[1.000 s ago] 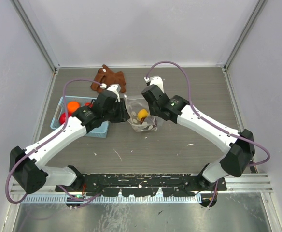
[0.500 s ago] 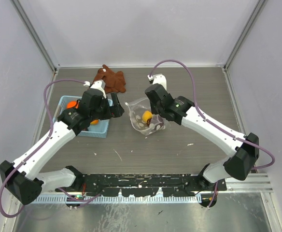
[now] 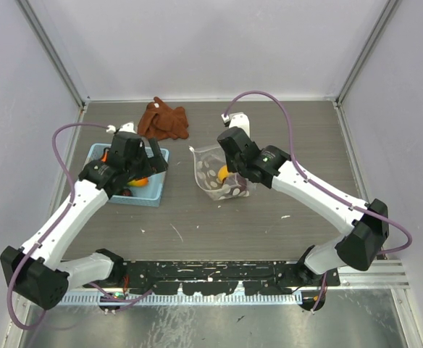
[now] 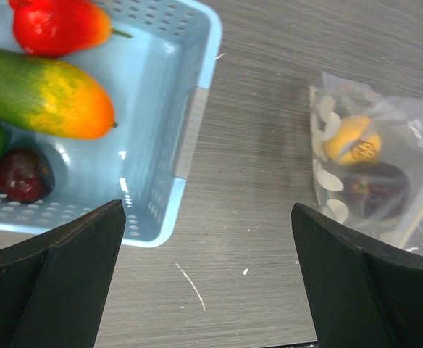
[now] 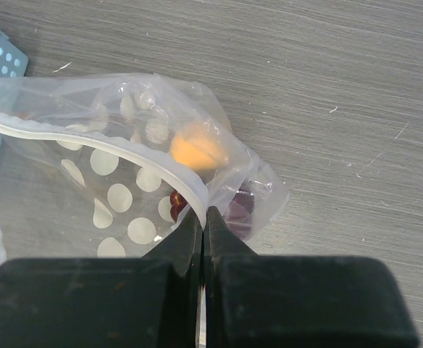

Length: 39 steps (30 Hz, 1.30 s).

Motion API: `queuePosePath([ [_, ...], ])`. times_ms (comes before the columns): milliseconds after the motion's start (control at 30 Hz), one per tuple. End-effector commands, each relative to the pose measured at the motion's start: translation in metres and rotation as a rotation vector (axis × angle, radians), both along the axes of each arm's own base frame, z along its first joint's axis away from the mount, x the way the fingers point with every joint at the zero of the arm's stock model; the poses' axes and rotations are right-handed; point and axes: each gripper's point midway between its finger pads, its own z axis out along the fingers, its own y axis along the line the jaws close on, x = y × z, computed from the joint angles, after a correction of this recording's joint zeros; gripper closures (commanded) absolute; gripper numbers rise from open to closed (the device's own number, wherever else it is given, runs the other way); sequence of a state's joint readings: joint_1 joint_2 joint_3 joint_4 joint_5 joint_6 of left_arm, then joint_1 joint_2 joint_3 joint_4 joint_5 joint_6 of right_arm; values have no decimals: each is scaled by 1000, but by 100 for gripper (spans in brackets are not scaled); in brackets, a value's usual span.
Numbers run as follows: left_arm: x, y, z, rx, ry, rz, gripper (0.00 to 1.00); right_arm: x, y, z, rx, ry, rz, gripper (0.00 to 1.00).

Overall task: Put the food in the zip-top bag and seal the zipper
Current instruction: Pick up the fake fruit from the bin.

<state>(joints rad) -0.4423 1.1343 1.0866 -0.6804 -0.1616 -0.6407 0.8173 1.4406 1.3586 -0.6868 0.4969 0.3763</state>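
Observation:
The zip-top bag (image 3: 213,177) lies in mid-table, clear with white dots. In it are a yellow-orange food piece (image 5: 197,148) and a dark purple one (image 4: 374,190). My right gripper (image 5: 203,214) is shut on the bag's mouth edge, pinching the pale zipper (image 5: 110,145). The left gripper (image 4: 208,217) is open and empty, hovering over the basket's right edge. More food sits in the blue basket (image 4: 190,130): a red piece (image 4: 56,25), a green-orange one (image 4: 45,94) and a dark purple one (image 4: 19,174).
A brown cloth (image 3: 164,119) lies at the back, behind the basket (image 3: 150,194). Grey walls close in the table on the left, right and far sides. Both arm bases stand at the near edge.
The left gripper opened and drew back from the bag leftward to above the basket's right edge. The right gripper stayed shut on the bag's edge, and the bag shifted slightly.

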Motion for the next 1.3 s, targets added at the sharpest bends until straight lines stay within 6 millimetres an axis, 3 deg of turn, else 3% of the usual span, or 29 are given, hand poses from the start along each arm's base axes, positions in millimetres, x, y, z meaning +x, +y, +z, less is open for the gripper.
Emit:
queuePosePath([
  [0, 1, 26, -13, 40, 44, 133, 2, 4, 0, 25, 61, -77, -16, 99],
  [200, -1, 68, -38, 124, 171, 376, 2, 3, -1, 26, 65, -84, -14, 99],
  [467, 14, 96, -75, 175, 268, 541, 2, 3, -1, 24, 65, -82, -9, 99],
  [767, 42, 109, -97, 199, 331, 634, 0, 2, -1, 21, 62, -83, -4, 99],
  [1267, 68, 106, -146, 243, 431, 616, 11, 2, 2, 18, 57, -75, 12, 99],
])
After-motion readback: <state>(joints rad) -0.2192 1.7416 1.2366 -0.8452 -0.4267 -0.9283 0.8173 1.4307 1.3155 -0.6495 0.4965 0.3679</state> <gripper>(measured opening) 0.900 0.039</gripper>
